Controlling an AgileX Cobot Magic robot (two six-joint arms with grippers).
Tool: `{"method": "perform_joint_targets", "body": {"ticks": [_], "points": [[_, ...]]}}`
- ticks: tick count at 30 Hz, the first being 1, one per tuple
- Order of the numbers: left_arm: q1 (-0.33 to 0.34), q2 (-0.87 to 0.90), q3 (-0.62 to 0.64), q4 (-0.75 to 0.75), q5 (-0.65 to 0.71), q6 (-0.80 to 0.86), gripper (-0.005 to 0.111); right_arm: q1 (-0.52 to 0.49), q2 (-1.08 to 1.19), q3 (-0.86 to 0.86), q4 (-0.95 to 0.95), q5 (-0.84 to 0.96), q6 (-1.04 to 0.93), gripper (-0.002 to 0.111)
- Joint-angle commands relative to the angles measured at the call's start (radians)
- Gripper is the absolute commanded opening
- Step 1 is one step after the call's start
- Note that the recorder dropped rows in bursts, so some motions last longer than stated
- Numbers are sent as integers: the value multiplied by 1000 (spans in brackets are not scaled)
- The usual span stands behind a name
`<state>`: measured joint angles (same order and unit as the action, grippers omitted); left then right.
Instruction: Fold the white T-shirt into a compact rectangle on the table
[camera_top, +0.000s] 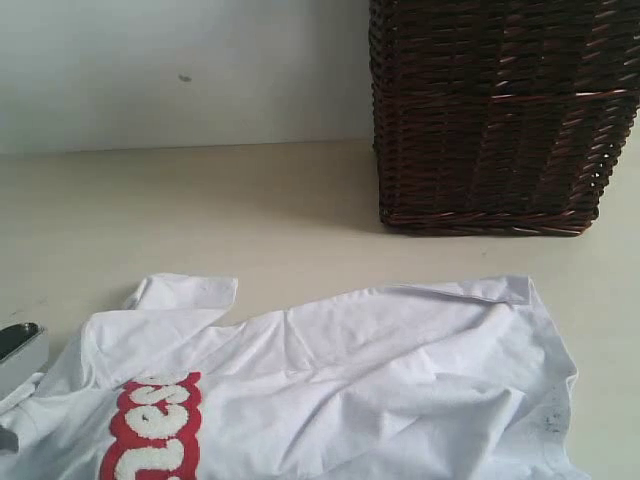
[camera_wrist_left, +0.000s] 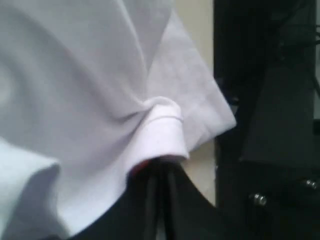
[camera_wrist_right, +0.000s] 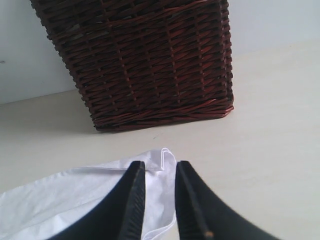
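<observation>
White T-shirt (camera_top: 380, 390), one; wicker basket (camera_top: 490, 110), one

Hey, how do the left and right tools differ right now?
The left tool is shut on a bunched fold of the white T-shirt; the right tool has its jaws slightly apart, with no cloth visibly pinched. The left tool looks onto gathered cloth; the right tool points over a shirt corner toward the wicker basket. Both are dark, but only the left is at the shirt.

Right gripper (camera_wrist_right: 160, 167): two black tapered fingers (camera_wrist_right: 132, 200) (ribbed inner edges); left gripper (camera_wrist_left: 160, 167) black too
</observation>
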<state>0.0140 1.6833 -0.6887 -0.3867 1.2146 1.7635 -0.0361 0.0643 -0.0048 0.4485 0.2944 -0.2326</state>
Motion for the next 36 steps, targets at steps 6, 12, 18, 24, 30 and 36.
{"method": "perform_joint_targets", "body": {"ticks": [6, 12, 18, 24, 30, 36], "points": [[-3, -33, -59, -42, 6, -114, 46, 1, 2, 5, 1, 0, -1, 23], [-2, -174, -186, -10, 6, -186, 69, 1, 2, 5, 1, 0, -1, 23], [-28, -167, -245, -288, -221, 21, 60, 1, 2, 5, 1, 0, -1, 23], [-171, 73, -245, -602, -645, 272, 47, 1, 2, 5, 1, 0, -1, 23], [-256, 258, -296, -594, -736, 334, 47, 1, 2, 5, 1, 0, -1, 23], [-269, 328, -358, -548, -773, 285, 47, 1, 2, 5, 1, 0, -1, 23]]}}
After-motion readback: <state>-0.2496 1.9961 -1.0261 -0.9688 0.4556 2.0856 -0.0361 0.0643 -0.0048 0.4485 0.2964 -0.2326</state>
